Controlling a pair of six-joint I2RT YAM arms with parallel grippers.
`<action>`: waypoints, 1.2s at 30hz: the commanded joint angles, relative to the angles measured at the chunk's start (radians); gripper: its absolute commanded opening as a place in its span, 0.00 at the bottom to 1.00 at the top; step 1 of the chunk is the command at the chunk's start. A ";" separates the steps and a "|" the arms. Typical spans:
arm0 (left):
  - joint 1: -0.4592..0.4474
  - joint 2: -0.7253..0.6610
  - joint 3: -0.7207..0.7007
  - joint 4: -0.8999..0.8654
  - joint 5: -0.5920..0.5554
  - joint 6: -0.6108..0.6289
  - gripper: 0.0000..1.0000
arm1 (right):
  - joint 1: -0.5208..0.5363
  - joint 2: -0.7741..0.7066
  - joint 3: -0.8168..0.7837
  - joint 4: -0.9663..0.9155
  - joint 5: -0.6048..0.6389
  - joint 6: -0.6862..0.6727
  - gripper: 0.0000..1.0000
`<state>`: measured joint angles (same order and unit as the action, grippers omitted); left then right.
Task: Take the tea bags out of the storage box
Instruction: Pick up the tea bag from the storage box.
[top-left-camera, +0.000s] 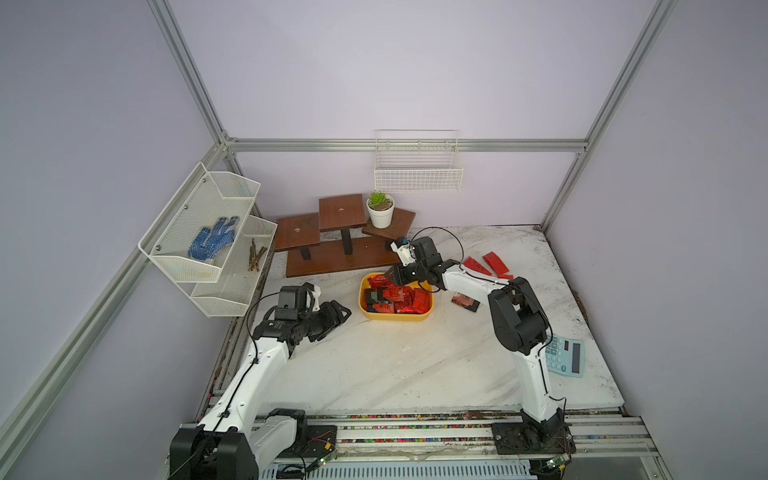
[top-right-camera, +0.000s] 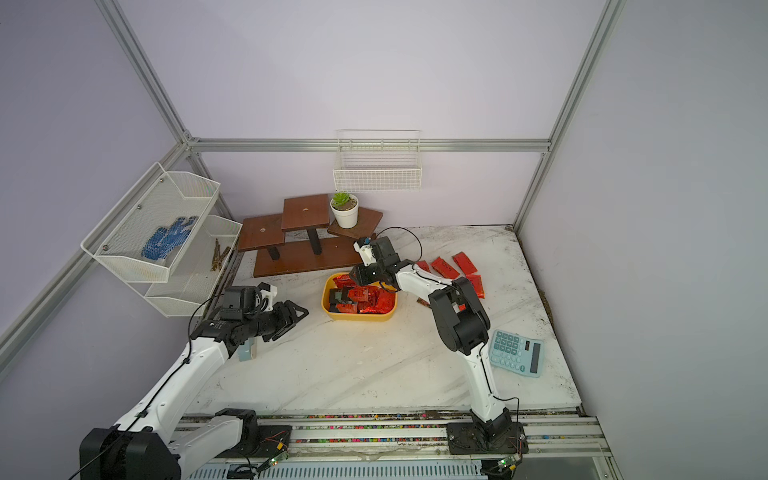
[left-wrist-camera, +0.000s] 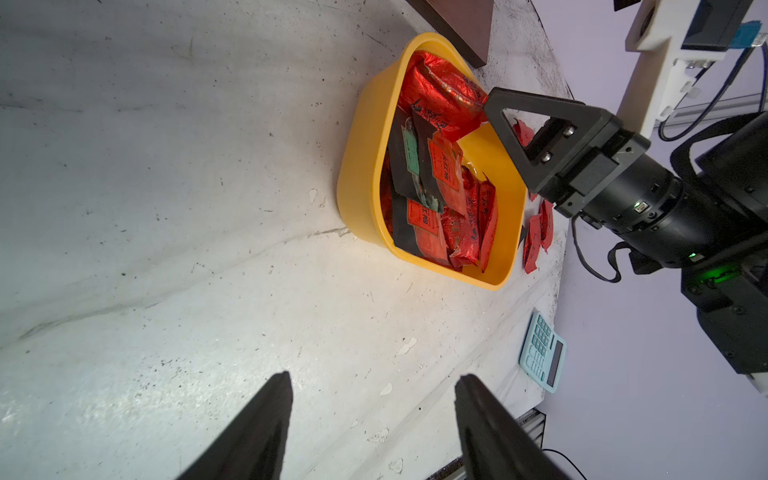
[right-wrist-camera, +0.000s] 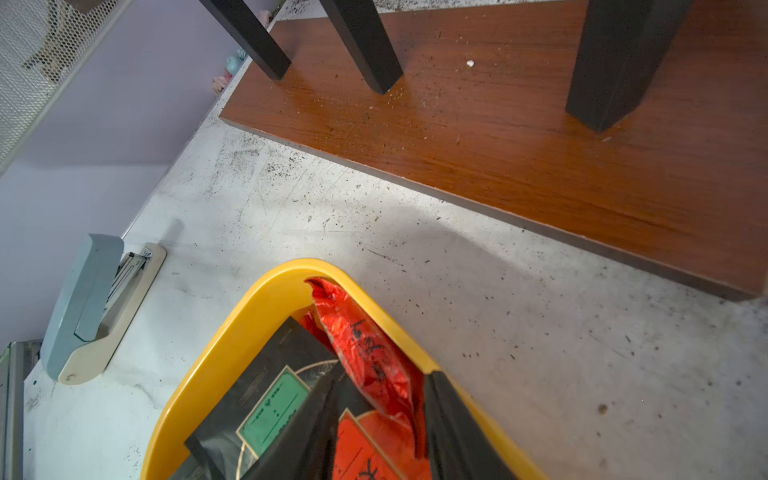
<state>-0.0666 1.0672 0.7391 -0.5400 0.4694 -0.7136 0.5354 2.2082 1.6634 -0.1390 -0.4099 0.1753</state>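
1. You are on a pick. The right gripper (right-wrist-camera: 382, 386) hangs over the far end of the storage box (top-left-camera: 395, 317). Its jaws are part-way apart, and a red foil pouch (right-wrist-camera: 357, 332) stands between them, leaning on the box wall just ahead of the tips.
2. You cannot tell whether the pads are pinching that pouch. It fills much of the gap, but no contact shows plainly.
3. The job reads as less than half done. Most of the tea bags (top-left-camera: 399, 300) lie piled in the box directly below this gripper and behind its tips. A few red packets (top-left-camera: 478, 266) and one dark sachet (top-left-camera: 465, 300) lie out on the table (top-left-camera: 415, 365), back beside its arm (top-left-camera: 465, 282).
4. Your next move, as I judge it: close firmly on the pouch, lift it straight up clear of the rim, then carry it back to the loose packets. Foil is slick and crinkly, so watch for slipping or for a neighbour dragging along.
5. The left gripper (left-wrist-camera: 372, 415) hovers with its jaws wide and nothing between them. The box sits well ahead of it, across bare table.
6. Hard to read:
   - The wrist view cuts the right fingers (right-wrist-camera: 457, 432) off at the frame edge.
   - In both top views the gripper body covers the pouch.
   - How deep the pile goes under the black sachet (right-wrist-camera: 270, 407) is hidden.
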 joint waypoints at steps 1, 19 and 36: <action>0.004 -0.003 -0.010 0.028 0.021 0.009 0.66 | 0.010 0.029 0.036 -0.025 0.016 0.002 0.38; 0.007 -0.026 -0.018 0.030 0.029 0.003 0.66 | 0.025 -0.028 -0.022 0.008 0.011 0.022 0.00; 0.005 -0.055 0.000 0.030 0.048 -0.014 0.66 | 0.027 -0.263 -0.137 0.033 0.010 0.076 0.00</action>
<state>-0.0666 1.0302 0.7372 -0.5392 0.4953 -0.7219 0.5529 1.9984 1.5558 -0.1184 -0.4210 0.2466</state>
